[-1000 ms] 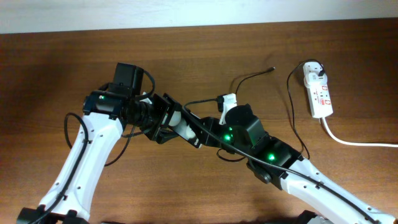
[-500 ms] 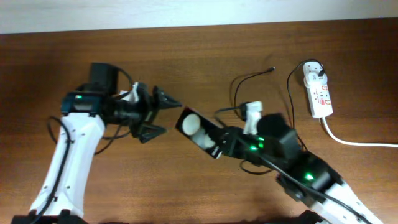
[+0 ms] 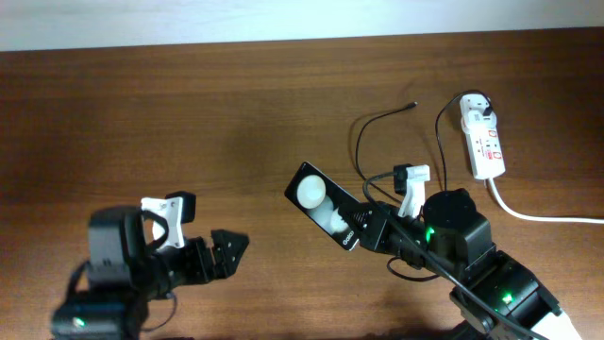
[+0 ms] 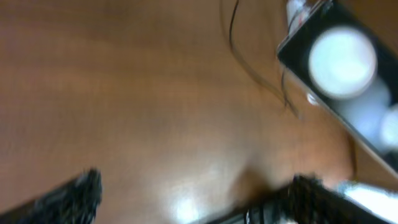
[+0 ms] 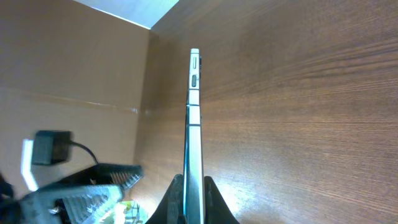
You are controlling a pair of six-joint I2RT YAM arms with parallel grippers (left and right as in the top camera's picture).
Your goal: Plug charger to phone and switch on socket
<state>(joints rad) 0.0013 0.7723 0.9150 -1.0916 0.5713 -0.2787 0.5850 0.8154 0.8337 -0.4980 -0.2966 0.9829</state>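
The small, flat, black rectangular phone (image 3: 321, 201), with two white round blobs on its face, sits well to the left of the white elongated power-strip socket (image 3: 484, 144) and nearer the table's front edge. The right gripper (image 3: 363, 233) has it pinched at the end closer to the socket. In the right wrist view the phone (image 5: 194, 112) shows edge-on as a thin slab running straight out from between the fingers (image 5: 175, 199), which are clamped narrow on its two faces. It is lifted clear of the brown wooden table (image 3: 189, 113).

I would judge the phone to be rigid and light, with smooth faces that could slip, so a hold across the flat faces near one end looks sensible. I can't make out which end has the port.

The charger's long, thin black cable (image 3: 358, 146) looks limp and nearly weightless. Its small dark connector tip (image 3: 412, 105) lies just left of the socket's far end, apart from the phone. The tip is best taken right behind the connector, where it is stiff. The white plug head (image 3: 475, 102) appears to be seated at the socket's far end.

The left gripper (image 3: 232, 253) is farthest from the socket, out beyond the phone, with its jaws spread wide and holding nothing. Its own camera view is blurred.
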